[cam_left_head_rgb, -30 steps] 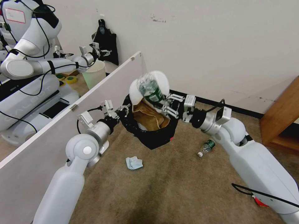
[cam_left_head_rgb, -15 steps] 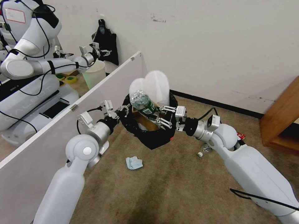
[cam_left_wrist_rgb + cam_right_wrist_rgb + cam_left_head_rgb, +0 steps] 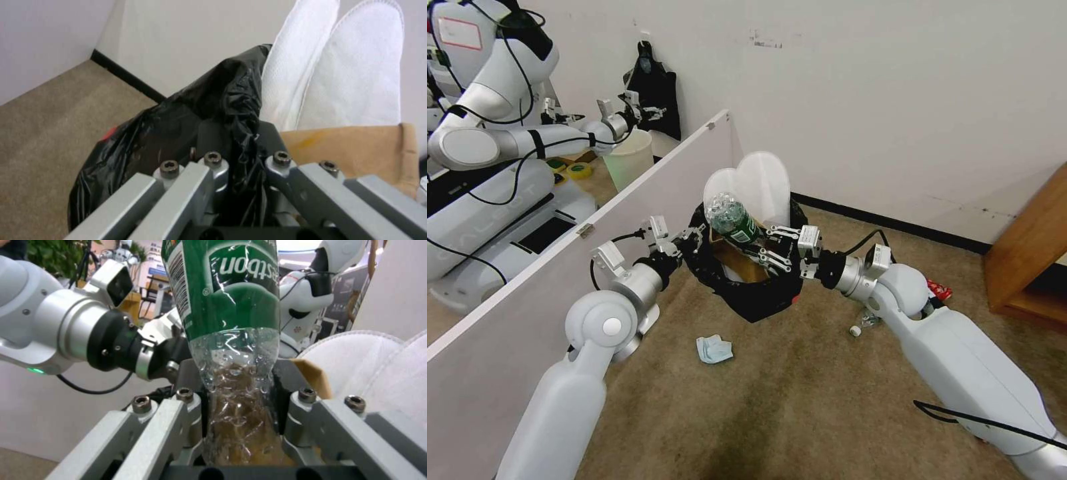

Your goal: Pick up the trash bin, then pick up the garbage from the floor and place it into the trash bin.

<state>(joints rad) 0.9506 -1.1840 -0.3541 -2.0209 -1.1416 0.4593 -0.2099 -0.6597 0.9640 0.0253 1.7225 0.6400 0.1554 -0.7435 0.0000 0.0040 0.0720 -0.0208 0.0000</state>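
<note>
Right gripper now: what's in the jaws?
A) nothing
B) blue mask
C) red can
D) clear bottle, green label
D: the right gripper is shut on the green-labelled bottle, held over the trash bin; the mask lies on the floor.

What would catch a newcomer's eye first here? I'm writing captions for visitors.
The trash bin, held in the air by the left gripper pinching its black bag rim. Over its mouth, the right gripper grips a clear green-labelled bottle, beside white slippers and a brown paper bag sticking out. A blue mask lies on the carpet below.
</note>
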